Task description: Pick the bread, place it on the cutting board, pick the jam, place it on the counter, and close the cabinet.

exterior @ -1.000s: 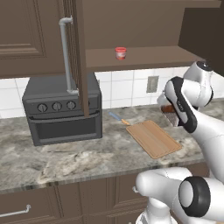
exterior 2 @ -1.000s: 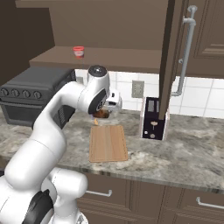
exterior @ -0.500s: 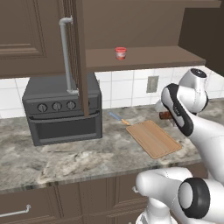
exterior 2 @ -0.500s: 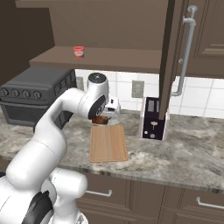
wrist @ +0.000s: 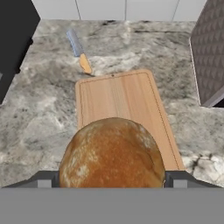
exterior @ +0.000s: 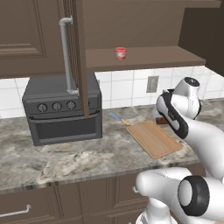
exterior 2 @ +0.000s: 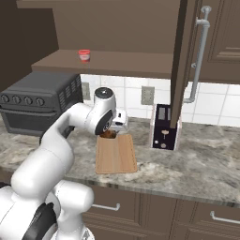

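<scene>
Though arm-hidden, bread (wrist: 113, 153) above board (wrist: 120, 98)

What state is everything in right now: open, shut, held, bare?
Bread: held in the gripper above the board.
Board: bare, flat on the counter.
Jam: upright on the cabinet shelf, lid on.
Cabinet: doors open.
</scene>
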Motion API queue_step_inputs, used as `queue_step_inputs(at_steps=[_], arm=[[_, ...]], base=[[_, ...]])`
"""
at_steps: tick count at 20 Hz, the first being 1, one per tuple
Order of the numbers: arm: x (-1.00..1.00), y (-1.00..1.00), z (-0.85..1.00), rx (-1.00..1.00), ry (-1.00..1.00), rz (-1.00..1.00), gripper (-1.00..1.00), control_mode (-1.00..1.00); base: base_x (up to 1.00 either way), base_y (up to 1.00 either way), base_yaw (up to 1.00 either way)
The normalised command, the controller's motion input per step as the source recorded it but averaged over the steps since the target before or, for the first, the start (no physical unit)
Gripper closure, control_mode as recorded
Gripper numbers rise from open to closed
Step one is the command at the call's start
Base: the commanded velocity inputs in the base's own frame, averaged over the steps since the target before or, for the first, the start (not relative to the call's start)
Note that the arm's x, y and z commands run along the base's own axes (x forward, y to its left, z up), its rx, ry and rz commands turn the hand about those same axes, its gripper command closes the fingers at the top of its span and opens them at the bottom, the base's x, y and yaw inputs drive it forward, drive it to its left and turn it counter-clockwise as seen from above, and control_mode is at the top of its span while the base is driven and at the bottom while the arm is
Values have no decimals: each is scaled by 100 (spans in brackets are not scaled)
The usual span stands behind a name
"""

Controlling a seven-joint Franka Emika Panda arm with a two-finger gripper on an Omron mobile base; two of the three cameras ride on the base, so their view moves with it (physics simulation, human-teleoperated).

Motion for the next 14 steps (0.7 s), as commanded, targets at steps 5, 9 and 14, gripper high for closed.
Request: queue_step_inputs(at_steps=[5,9,14], arm=[[12,0,-27,0,0,0,100,-100],[10,0,-26,0,0,0,100,-100],[11,0,-22,0,0,0,100,-100]], base=[[0,0,0],[0,0,0],[0,0,0]])
